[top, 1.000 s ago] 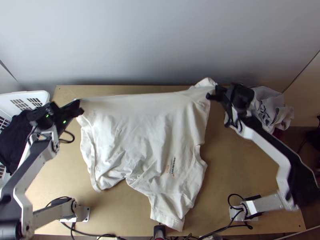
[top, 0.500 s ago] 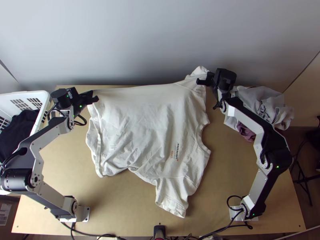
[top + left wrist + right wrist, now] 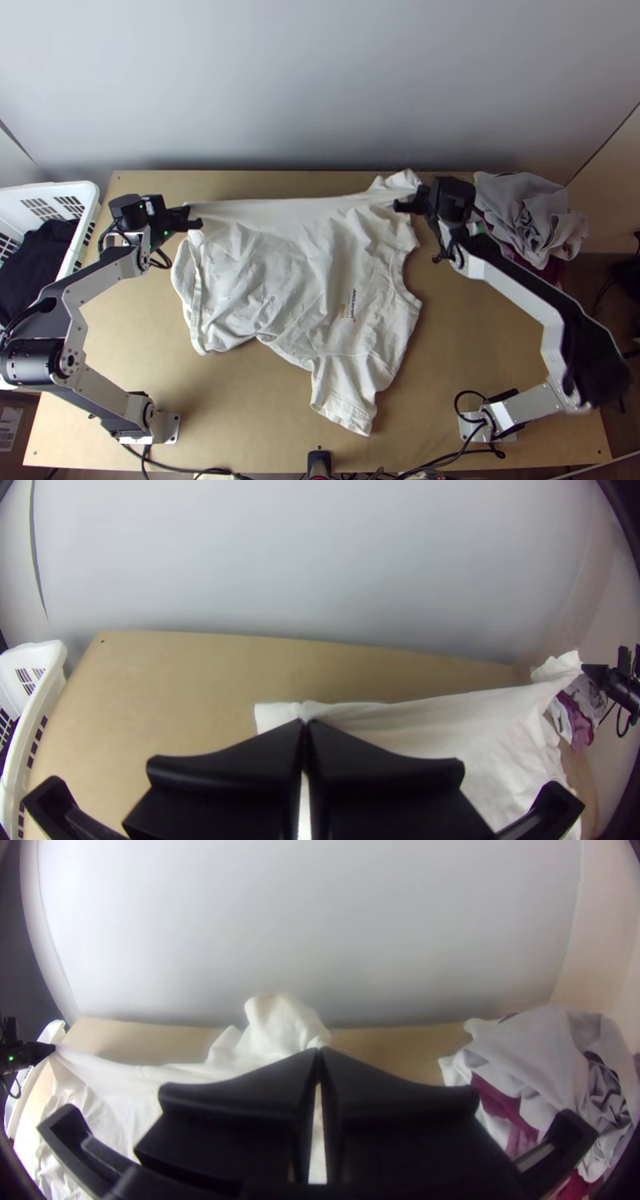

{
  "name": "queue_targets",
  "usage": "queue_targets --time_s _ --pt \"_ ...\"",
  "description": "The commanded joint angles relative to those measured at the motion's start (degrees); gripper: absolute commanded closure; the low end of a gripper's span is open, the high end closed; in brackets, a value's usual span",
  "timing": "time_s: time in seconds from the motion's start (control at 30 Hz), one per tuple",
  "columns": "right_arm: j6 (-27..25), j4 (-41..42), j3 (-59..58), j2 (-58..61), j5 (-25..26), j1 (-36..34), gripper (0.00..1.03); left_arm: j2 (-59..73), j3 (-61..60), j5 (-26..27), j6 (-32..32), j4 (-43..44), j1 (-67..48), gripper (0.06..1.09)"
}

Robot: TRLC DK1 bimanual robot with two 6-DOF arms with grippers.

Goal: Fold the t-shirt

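Here, white t-shirt (image 3: 296,280), far edge (image 3: 280,206) stretched, tabletop (image 3: 232,408) around it

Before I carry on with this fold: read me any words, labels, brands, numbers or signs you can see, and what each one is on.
None I can quote with confidence.
Small dark and orange print on the white fabric t-shirt: too small.
White rectangular label beyond the table's lower-left edge: too small; I can't tell what it's on.

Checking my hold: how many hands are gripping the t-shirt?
2, both on the t-shirt: the left hand at its far edge's left end, the right hand near that edge's right end.
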Motion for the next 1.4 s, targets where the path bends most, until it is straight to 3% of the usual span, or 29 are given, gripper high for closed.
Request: queue_targets --time_s 0.0,0.47,0.77,0.83,0.97,1.0,1.03,1.07,1.1,1.37 --pt "1.0 -5.4 -10.3 -9.0 1.0 3.5 1.00 -0.5 -2.8 1.3 3.6 -2.1 0.8 1.05" --pt "4.3 -25.4 -16.8 -16.7 1.9 19.1 1.00 0.9 -3.6 1.4 5.3 -1.8 2.9 1.05" --pt "3.3 -25.4 -23.6 -17.6 1.4 21.3 1.00 -4.0 -8.1 4.6 5.3 -7.0 1.7 1.04" --pt "2.5 -23.9 -25.3 -17.6 1.2 21.2 1.00 -7.0 -9.7 5.0 6.2 -10.9 0.7 0.90" --pt "2.5 -23.0 -27.6 -20.0 0.5 22.0 1.00 -15.1 -14.8 8.0 6.6 -14.4 0.0 0.33" --pt "2.8 -23.1 -27.6 -21.0 0.5 22.6 0.92 -16.6 -15.8 8.0 6.5 -14.7 0.0 0.17" --pt "3.4 -23.6 -27.6 -22.2 0.4 22.6 0.66 -17.5 -16.0 8.0 6.5 -15.9 0.0 0.10" --pt "4.3 -24.3 -27.5 -24.0 -0.2 22.6 0.28 -17.9 -15.8 8.0 6.5 -17.6 0.0 0.10" --pt "4.4 -25.5 -27.2 -25.7 -1.0 22.3 0.02 -18.4 -15.6 8.0 6.5 -18.9 0.1 0.10" --pt "5.8 -44.5 -22.6 -34.5 -2.4 20.5 0.03 -32.2 -16.0 8.0 14.0 -34.3 5.5 0.10"
